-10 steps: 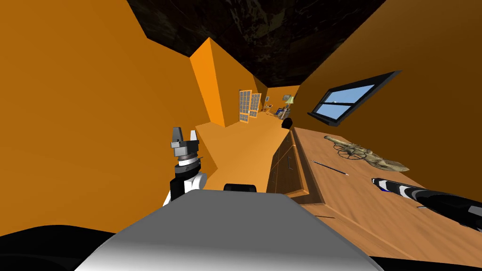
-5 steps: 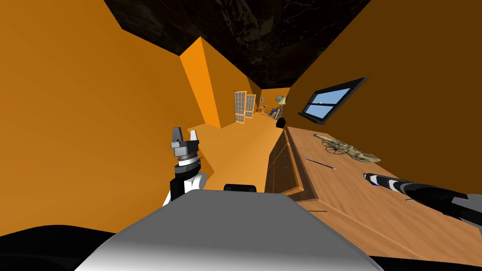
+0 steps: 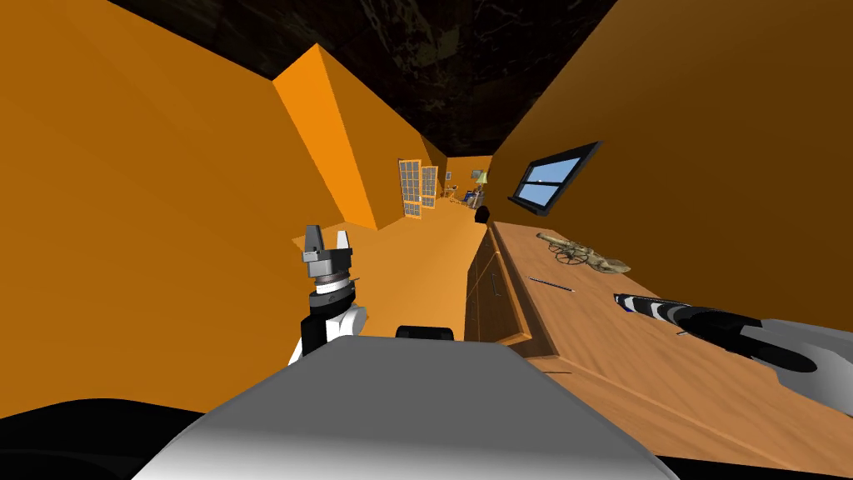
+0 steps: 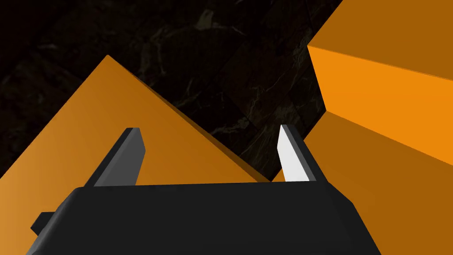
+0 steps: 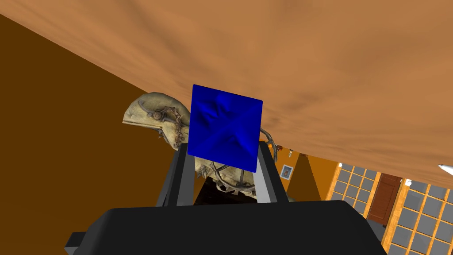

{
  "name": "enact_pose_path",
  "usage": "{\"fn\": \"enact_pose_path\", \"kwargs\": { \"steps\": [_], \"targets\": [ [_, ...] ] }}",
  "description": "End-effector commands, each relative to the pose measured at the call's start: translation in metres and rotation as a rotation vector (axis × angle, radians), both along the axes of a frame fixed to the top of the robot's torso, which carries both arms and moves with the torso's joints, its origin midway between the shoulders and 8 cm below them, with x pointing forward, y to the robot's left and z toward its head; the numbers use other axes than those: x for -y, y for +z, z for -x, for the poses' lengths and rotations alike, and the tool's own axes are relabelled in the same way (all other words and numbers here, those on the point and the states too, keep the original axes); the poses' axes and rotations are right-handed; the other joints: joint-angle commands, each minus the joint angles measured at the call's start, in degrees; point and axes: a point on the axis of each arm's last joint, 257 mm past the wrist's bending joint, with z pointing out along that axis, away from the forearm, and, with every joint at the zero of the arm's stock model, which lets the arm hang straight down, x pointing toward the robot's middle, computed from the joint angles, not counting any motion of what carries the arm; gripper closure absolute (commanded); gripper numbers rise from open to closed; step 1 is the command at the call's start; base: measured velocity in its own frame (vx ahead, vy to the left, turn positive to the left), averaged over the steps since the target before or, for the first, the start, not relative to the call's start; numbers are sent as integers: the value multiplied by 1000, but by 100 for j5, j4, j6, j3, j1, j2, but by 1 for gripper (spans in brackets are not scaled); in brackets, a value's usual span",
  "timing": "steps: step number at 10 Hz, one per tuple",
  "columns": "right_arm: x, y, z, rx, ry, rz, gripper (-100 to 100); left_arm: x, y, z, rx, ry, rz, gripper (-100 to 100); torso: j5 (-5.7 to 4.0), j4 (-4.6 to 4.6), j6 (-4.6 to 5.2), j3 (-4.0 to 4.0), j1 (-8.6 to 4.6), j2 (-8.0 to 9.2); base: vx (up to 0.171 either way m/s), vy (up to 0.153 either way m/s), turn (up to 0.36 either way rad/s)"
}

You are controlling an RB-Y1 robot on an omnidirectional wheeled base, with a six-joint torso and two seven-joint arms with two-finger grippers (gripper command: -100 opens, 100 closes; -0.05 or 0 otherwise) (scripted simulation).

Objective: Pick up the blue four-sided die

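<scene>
Idling with the left jaws spread wide, raised well apart from the tabletop [image 3: 616, 383]. Pinching the blue die [image 5: 224, 127] at the very tips of the right jaws, narrowed on its sides, over the wood; hard to say whether clear of it. Best to squeeze firmly and lift straight, slowly, staying short of the pen [image 3: 551, 285] and cannon model [image 5: 152, 116] beyond.
</scene>
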Motion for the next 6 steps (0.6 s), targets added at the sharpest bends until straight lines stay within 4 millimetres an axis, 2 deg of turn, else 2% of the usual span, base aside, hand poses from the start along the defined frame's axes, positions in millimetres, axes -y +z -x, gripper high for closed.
{"fn": "enact_pose_path", "kwargs": {
  "steps": [1,2,3,4,5,6],
  "targets": [
    [-14,3,-17,-1,49,6,100,0,0,0,0,0,0,0,0,0,0,0,0,0,112,11,-358],
    [-16,2,-18,-1,52,3,100,0,0,0,0,0,0,0,5,0,15,-3,4,-7,106,-5,-193],
    [-21,0,-21,-1,61,-5,100,0,0,0,0,0,0,0,2,-2,-2,-5,-1,-8,40,-12,25],
    [-29,6,-34,-2,94,10,100,0,0,0,0,0,0,0,-1,-1,-15,-1,-3,0,74,-25,-281],
    [-46,7,-51,-2,145,10,100,0,0,0,0,0,0,0,3,1,11,1,-6,0,153,10,-441],
    [-55,3,-56,-2,162,-3,100,0,0,0,0,0,0,0,4,-3,9,-8,4,-16,130,30,-284]
  ]
}}
